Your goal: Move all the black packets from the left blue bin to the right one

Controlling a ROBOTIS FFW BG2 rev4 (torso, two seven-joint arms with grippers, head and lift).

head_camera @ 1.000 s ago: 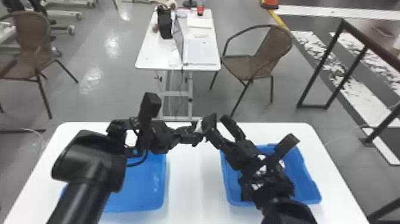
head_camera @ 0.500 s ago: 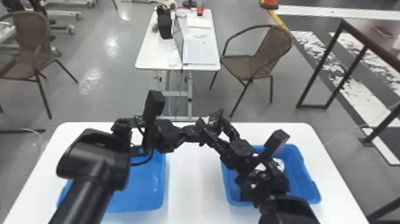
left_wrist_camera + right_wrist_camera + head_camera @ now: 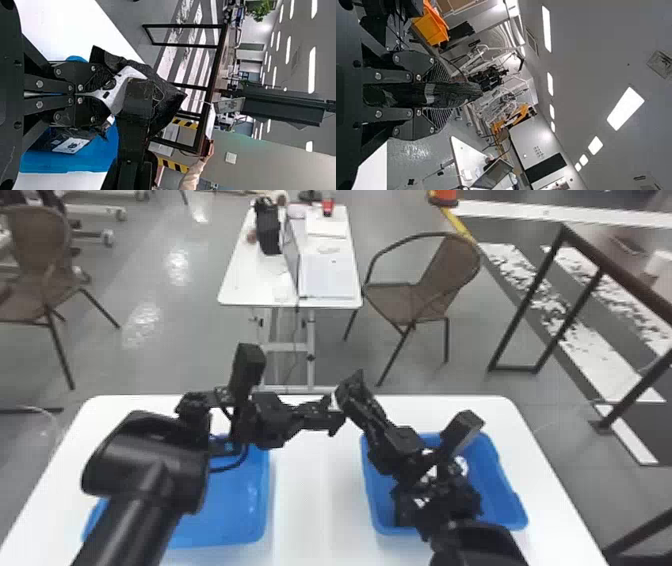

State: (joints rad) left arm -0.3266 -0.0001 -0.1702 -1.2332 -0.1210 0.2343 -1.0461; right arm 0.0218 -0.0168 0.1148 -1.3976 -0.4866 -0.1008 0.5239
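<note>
One packet (image 3: 168, 107), two holds: handover.
I have the left tool (image 3: 94, 94) and right tool (image 3: 433, 95) both clamped on it, between the left bin (image 3: 225, 510) and right bin (image 3: 502, 485), presumably so each arm serves its own side.

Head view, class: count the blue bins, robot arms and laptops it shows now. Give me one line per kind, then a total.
Blue bins (left bin, right bin): 2
Robot arms (left arm, right arm): 2
Laptop: 1
Total: 5
</note>
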